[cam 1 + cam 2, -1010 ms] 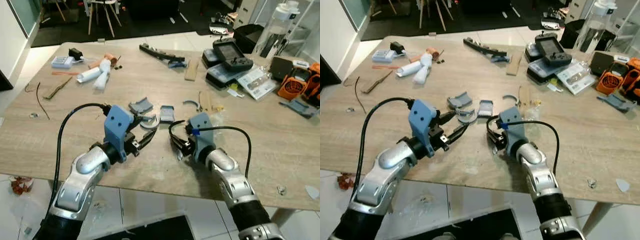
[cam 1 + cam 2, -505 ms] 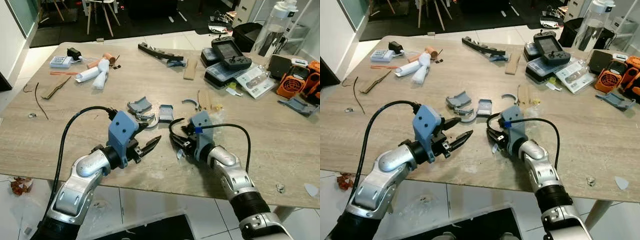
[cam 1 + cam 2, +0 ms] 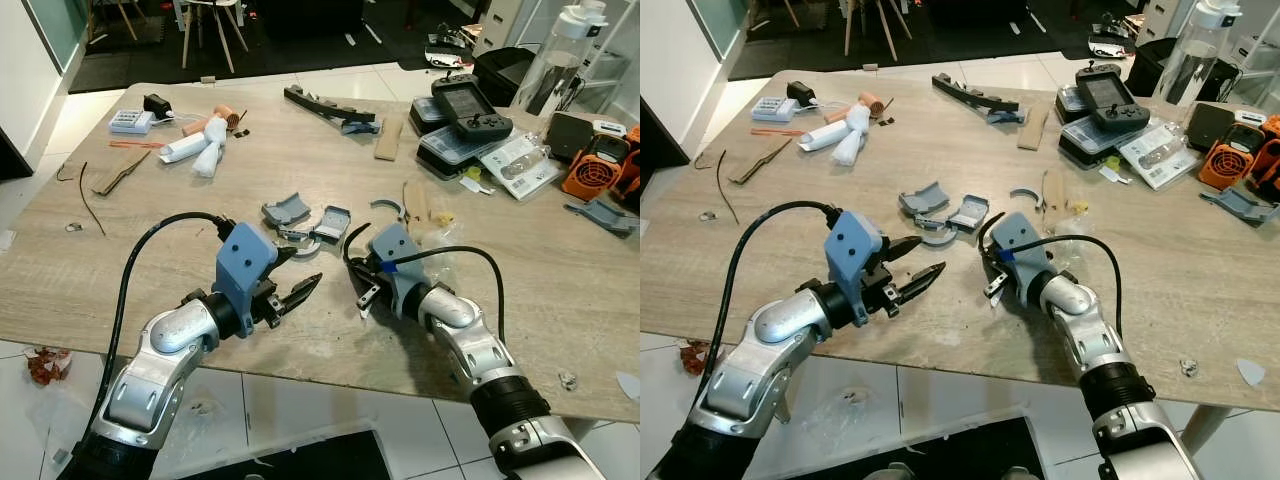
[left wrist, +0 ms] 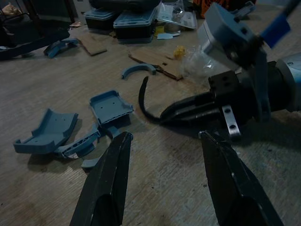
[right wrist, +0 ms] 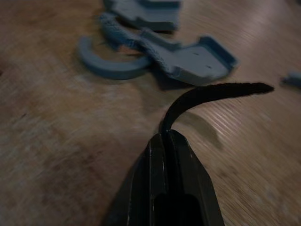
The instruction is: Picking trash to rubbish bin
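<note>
My right gripper (image 3: 358, 290) is shut on a black curved strip (image 5: 207, 94), held just above the wooden table (image 3: 150, 250); the strip arcs up from the fingertips (image 5: 165, 141). My left gripper (image 3: 300, 268) is open with nothing between its fingers (image 4: 110, 183), low over the table and facing the right gripper. Broken blue plastic pieces (image 3: 285, 210) lie just beyond both grippers, with a curved shell (image 4: 49, 129), a flat tray piece (image 3: 333, 222) and a thin arc (image 3: 384, 205).
Crumpled clear wrap (image 3: 440, 232) lies by the right gripper. Farther back are white rolls (image 3: 200, 152), cardboard (image 3: 387, 135), a handheld controller (image 3: 470, 103), storage boxes, an orange device (image 3: 590, 170) and a bottle (image 3: 565, 40). The table's near edge runs just under my forearms.
The left gripper has hardly moved and stays just in front of the blue pieces, fingers spread. The right gripper still holds the black strip and has shifted slightly. The camera has moved a little.
</note>
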